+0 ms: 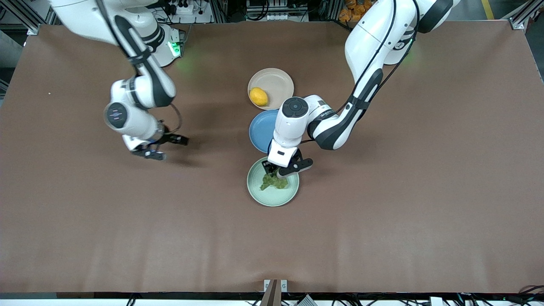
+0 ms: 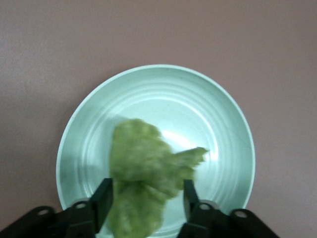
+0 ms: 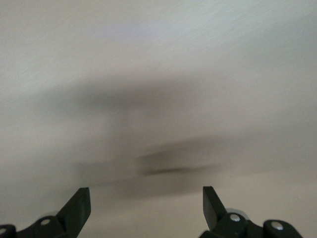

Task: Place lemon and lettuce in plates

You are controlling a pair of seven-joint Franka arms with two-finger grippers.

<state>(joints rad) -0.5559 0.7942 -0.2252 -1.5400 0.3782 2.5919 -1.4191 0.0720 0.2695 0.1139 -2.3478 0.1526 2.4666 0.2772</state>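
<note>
The left gripper [image 2: 146, 198] hangs over the round pale mint green plate [image 1: 263, 196], and the ruffled green lettuce leaf [image 2: 143, 181] sits between its spread fingers [image 2: 103, 194], the leaf lying on this plate. The small oval yellow lemon [image 1: 258, 96] lies in the pale beige-pink plate [image 1: 278, 80], farther from the front camera, with a round blue plate [image 1: 260, 129] between the two. The right gripper [image 1: 159, 146] moves with fingers wide open over the bare brown worktop [image 1: 425, 191], on the right arm's side.

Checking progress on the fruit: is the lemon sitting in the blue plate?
No, the lemon lies in the beige-pink plate, while the blue plate beside it holds nothing visible.
</note>
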